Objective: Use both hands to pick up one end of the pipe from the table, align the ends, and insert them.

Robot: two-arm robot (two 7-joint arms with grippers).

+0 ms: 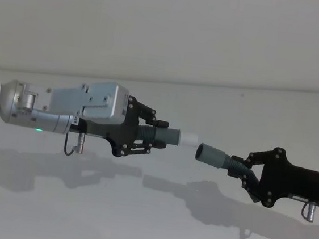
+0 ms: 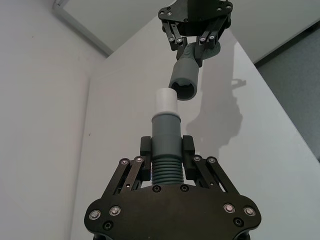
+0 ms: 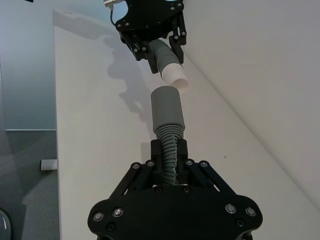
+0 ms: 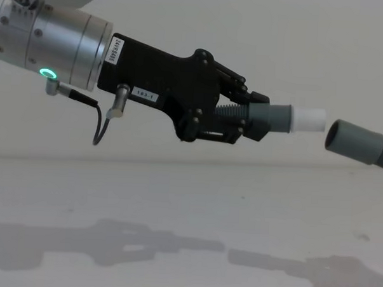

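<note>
White tip (image 1: pixel 189 138) and grey socket mouth (image 1: pixel 203 152) face each other at mid-frame in the head view, a small gap between them, both lifted above the bench (image 1: pixel 154 222). Your left end effector (image 1: pixel 156 135) comes in from the left, clamped on the smooth sleeve of the tipped pipe piece (image 1: pixel 166 136); your right end effector (image 1: pixel 244 168) reaches from the lower right, gripping the socket piece (image 1: pixel 215 157) by its ribs. The socket sits slightly lower than the tip here.

Left wrist view: your left end effector's jaws close round the smooth sleeve (image 2: pixel 165 170), the tip (image 2: pixel 167 103) pointing toward the open socket (image 2: pixel 184 90), which looks offset a little to one side and tilted.

Right wrist view: the right end effector holds its ribbed stem (image 3: pixel 168 155); the socket's smooth sleeve (image 3: pixel 167 110) aims near the tip (image 3: pixel 174 74), axes not quite in line.

Chest view: tip (image 4: pixel 307 120) at centre right, socket mouth (image 4: pixel 339 135) at the right edge, near but apart.

You're at the aligning step, I'd say. Next you'd want to square the two axes, raise the socket a touch, then push together. No containers to report.
</note>
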